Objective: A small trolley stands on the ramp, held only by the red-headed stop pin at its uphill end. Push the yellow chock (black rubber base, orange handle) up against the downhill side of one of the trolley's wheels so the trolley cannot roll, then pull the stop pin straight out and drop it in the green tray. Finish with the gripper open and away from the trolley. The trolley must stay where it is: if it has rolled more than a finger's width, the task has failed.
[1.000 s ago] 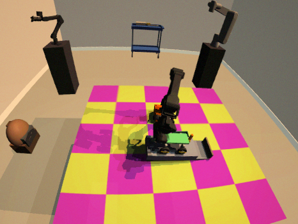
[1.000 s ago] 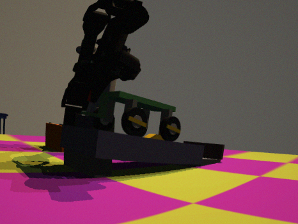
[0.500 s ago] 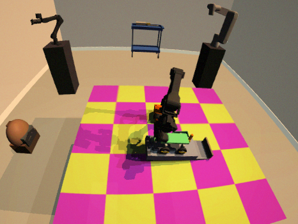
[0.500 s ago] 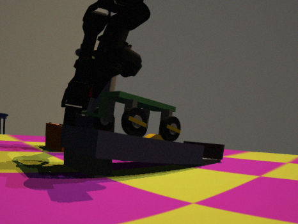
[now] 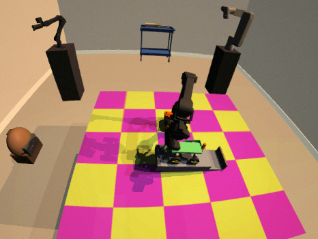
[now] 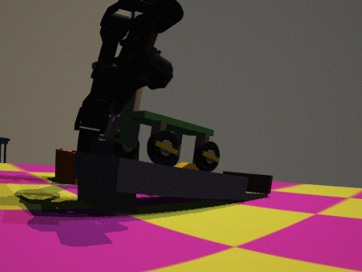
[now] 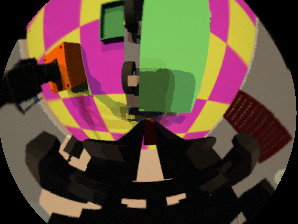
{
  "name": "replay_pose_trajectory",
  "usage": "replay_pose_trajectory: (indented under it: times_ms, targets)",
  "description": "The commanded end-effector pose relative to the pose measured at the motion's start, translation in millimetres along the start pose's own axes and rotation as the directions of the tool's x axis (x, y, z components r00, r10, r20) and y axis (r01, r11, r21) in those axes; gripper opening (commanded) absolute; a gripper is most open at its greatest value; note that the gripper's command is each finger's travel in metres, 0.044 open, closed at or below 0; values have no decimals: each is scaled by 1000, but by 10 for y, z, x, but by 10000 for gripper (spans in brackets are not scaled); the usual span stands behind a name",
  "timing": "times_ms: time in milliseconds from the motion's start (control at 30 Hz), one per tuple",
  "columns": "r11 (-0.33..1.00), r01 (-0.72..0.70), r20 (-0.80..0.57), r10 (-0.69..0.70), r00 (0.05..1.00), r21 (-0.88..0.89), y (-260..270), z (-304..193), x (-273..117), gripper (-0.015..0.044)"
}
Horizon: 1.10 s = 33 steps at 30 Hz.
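My gripper [image 7: 148, 123] is shut on the red-headed stop pin [image 7: 150, 135] [image 6: 112, 106] near the ramp's uphill end. How far the pin's lower end sits in its hole is hidden. The trolley [image 5: 191, 147] [image 6: 175, 123] [image 7: 175, 50], with a green deck and black wheels, stands on the grey ramp [image 5: 215, 157] [image 6: 182, 181]. The yellow chock [image 6: 187, 165] shows low between the near wheels in the exterior view; its orange handle [image 5: 204, 146] stands by the deck's downhill end. Its contact with a wheel is hidden. The green tray [image 7: 101, 25] shows at the wrist view's top.
An orange block [image 5: 168, 115] [image 6: 65, 166] [image 7: 65, 67] stands beyond the ramp's uphill part, on the tray's side. The ramp's downhill end has a dark raised stop board [image 5: 222, 157] [image 6: 259, 183]. A dark red slatted thing [image 7: 257, 126] lies at the right of the wrist view.
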<state>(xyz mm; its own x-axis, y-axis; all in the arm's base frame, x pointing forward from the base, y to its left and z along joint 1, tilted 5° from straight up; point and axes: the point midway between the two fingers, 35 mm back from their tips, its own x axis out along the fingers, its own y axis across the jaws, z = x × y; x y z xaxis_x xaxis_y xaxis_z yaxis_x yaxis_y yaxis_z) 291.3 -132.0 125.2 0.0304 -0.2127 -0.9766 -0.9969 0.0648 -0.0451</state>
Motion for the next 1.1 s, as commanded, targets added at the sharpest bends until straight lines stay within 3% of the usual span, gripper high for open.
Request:
replay_pose_trajectory:
  times_ms: [0,1067]
  targets:
    - [1000,5,-9,-5,1000,5,-12,-23,-47,0]
    - [1000,5,-10,-5,1000,5,-18,-199,-115,0]
